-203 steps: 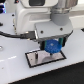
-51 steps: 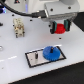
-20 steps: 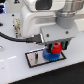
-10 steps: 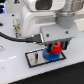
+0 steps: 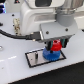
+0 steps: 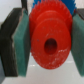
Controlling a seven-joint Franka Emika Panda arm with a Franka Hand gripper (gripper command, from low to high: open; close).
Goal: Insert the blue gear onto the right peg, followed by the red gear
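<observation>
The red gear (image 6: 48,40) is clamped between the two fingers (image 6: 21,42) of the gripper (image 5: 55,46), whose teal pads are pressed against opposite sides of its toothed rim, so the jaws are closed only as far as the gear's width. In the wrist view the gear fills most of the picture, its raised hub and dark centre hole turned toward the camera, and a sliver of the blue gear (image 6: 50,4) is seen at its far edge.

In the exterior view the red gear (image 5: 56,46) is held directly above the blue gear (image 5: 51,53); whether the two are touching cannot be told. The blue gear lies flat on the grey plate (image 5: 36,58), at the end of the plate toward the exterior view's right. The right peg's dark tip shows above the blue gear. Away from the blue gear, toward the exterior view's left, a small dark peg (image 5: 37,60) is seen standing on the plate's bare half.

The plate rests on a white table (image 5: 20,72), with open surface around its black border on the near side. Behind the blue gear, the arm's bulky white body (image 5: 47,22) and a black cable (image 5: 12,35) crowd the space above the plate.
</observation>
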